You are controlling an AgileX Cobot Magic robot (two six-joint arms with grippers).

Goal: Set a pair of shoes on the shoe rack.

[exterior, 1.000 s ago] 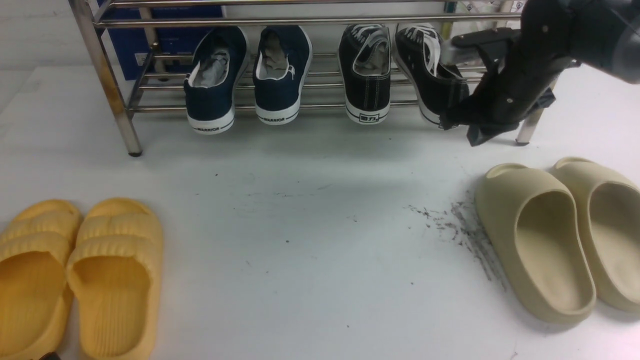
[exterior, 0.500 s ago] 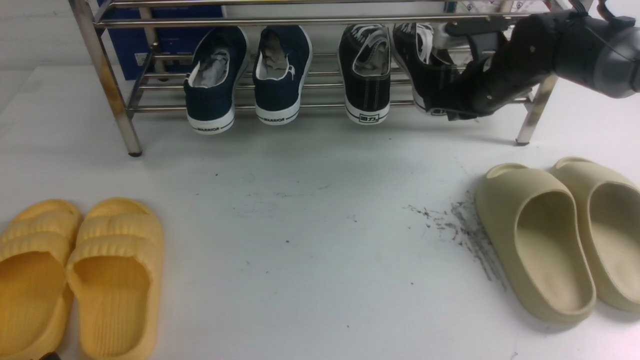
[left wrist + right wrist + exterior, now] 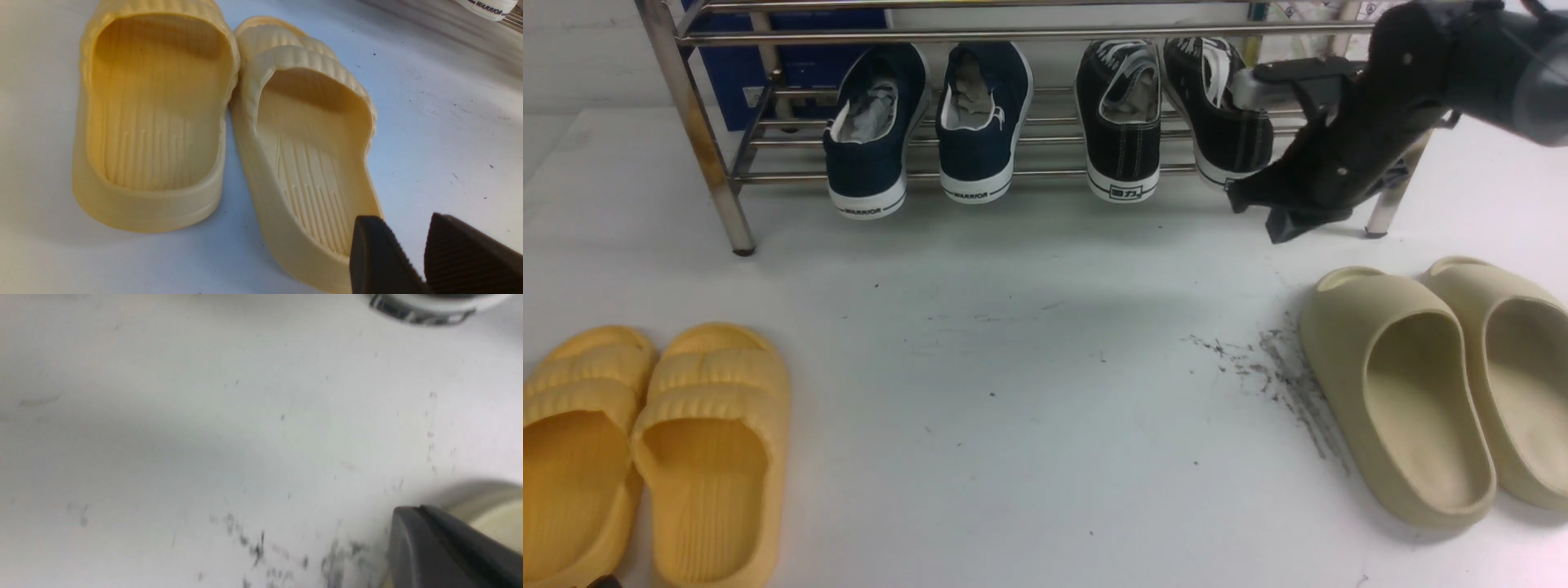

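Both black canvas sneakers (image 3: 1168, 114) now sit heels-out on the shoe rack (image 3: 703, 155), upper right of centre in the front view. The right one, askew and nudged a second ago, now stands straight and free. The right gripper (image 3: 1258, 208) has drawn back below it, jaws closed and empty; the left gripper (image 3: 408, 261) hangs parted above the yellow slides (image 3: 229, 122). Placement looks complete.

Front view faces forward onto the shoe rack (image 3: 1029, 34); left wrist camera hugs the yellow slides (image 3: 220, 134), shared with front.
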